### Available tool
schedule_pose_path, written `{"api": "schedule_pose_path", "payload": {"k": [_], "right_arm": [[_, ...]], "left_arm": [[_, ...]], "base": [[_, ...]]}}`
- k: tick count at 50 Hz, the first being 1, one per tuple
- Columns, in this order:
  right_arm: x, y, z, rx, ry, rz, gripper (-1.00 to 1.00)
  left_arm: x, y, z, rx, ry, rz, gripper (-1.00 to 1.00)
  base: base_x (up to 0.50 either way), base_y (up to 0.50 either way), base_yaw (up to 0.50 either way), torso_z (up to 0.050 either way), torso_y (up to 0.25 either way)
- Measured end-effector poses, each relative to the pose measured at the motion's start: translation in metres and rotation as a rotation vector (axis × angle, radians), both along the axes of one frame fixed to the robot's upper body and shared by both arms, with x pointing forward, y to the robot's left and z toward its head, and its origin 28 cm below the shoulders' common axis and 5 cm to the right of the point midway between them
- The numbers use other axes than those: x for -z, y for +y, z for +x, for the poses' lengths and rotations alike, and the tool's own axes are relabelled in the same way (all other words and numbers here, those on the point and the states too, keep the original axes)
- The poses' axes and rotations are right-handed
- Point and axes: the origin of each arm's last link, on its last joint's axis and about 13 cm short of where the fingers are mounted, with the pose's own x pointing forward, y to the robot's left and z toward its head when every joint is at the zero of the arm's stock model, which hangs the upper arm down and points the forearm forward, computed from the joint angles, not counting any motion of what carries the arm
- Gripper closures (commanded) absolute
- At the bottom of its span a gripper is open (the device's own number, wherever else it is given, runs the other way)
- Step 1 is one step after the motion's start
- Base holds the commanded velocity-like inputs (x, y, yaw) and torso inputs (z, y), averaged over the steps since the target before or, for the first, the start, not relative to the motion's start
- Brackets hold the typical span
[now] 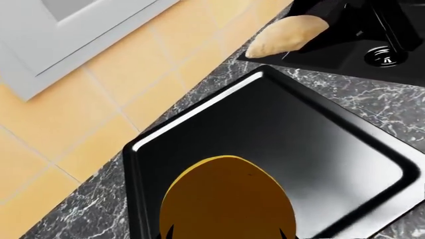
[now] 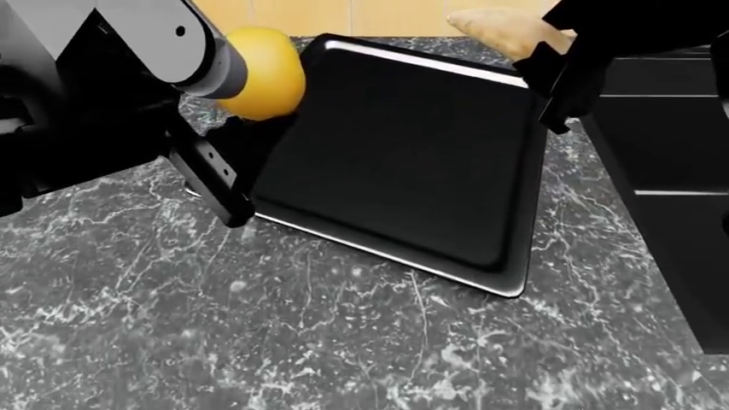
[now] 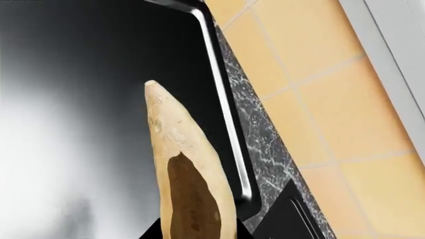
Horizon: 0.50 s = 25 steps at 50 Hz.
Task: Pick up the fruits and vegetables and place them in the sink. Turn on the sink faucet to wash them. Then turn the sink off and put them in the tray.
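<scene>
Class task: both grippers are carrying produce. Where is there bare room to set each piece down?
The shallow black tray's whole floor is bare. The grey marbled counter nearer the robot is also free. It is crowded at the tray's far edge, where the yellow lemon and tan tapered vegetable hang.

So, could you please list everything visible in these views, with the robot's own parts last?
lemon: one, yellow, held above the tray's left edge.
potato-like vegetable: one, pale tan, tapered, held over the tray's far right corner.
tray: one, black with a shiny rim, on the counter, nothing resting in it.
sink: one, matte black, right of the tray; round drain seen in the left wrist view.
counter: one, grey marbled, beneath the tray.
floor: orange-tan tiles, past the counter edge.
cabinet: one, pale grey, standing on the floor.
left hand: one, shut on the lemon.
right hand: one, black, shut on the potato-like vegetable.
</scene>
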Motion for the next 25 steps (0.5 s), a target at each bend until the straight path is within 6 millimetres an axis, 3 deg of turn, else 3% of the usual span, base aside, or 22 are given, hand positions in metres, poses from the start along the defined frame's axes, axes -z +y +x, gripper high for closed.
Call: {"api": "schedule_pose_path", "payload": {"k": [12, 25], "right_arm": [[0.001, 0.000, 0.001, 0.001, 0.005, -0.001, 1.00], [0.002, -0.001, 0.003, 0.002, 0.008, -0.003, 1.00]], "left_arm": [[0.003, -0.011, 0.010, 0.026, 0.023, 0.026, 1.00], [0.008, -0.031, 0.036, 0.057, 0.083, 0.083, 1.00]], "base": [[0.00, 0.00, 0.00, 0.000, 0.002], [0.00, 0.00, 0.00, 0.000, 0.001]]}}
